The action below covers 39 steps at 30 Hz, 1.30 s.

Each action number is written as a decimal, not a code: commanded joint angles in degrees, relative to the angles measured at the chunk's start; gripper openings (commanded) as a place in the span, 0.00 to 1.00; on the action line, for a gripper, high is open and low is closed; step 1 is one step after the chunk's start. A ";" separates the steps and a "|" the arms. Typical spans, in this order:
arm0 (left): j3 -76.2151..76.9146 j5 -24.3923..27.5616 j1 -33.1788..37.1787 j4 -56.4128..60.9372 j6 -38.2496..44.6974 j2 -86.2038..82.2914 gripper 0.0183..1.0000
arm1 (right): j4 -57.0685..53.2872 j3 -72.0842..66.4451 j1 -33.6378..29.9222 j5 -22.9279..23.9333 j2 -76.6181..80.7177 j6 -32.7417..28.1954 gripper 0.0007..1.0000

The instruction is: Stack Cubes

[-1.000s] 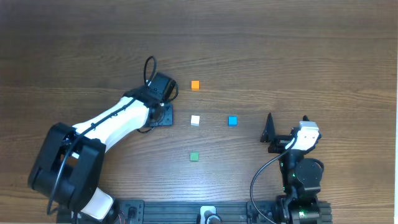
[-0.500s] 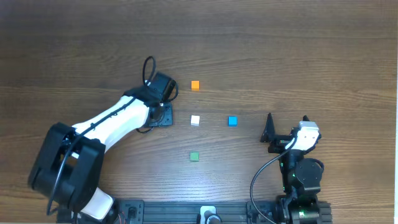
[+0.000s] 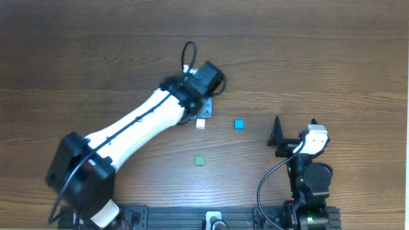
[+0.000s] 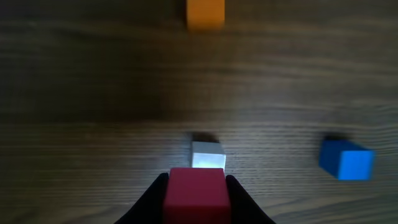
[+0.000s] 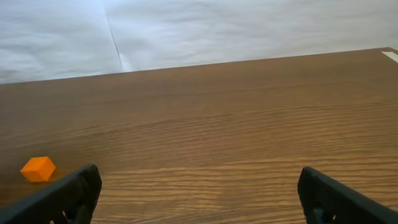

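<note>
Cubes numbered five, on one wooden table (image 3: pixel 332 57). The left gripper (image 4: pixel 195 185) pinched the red cube (image 4: pixel 195 198) close to the white cube (image 4: pixel 207 155). The right gripper (image 5: pixel 198 196), jaws spread, sat well apart from the white cube, past the blue cube (image 3: pixel 239 124). The orange cube (image 4: pixel 205 12) and the green cube (image 3: pixel 199 161) lay near the white cube, on opposite sides.

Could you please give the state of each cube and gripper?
Left gripper: shut on red cube.
Red cube: held, unstacked.
White cube: on table, bare.
Blue cube: on table.
Orange cube: on table.
Green cube: on table.
Right gripper: open, empty.
</note>
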 commanded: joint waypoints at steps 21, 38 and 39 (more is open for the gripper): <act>0.42 0.02 -2.58 1.55 -2.73 7.48 0.13 | -0.02 -0.44 -0.46 -0.42 -0.35 -0.11 0.99; 0.37 0.22 -2.58 1.81 -2.73 10.05 0.14 | -0.02 -0.44 -0.46 -0.42 -0.35 -0.11 0.99; 0.37 0.22 -2.58 1.88 -2.73 10.12 0.13 | -0.02 -0.44 -0.46 -0.42 -0.35 -0.11 0.99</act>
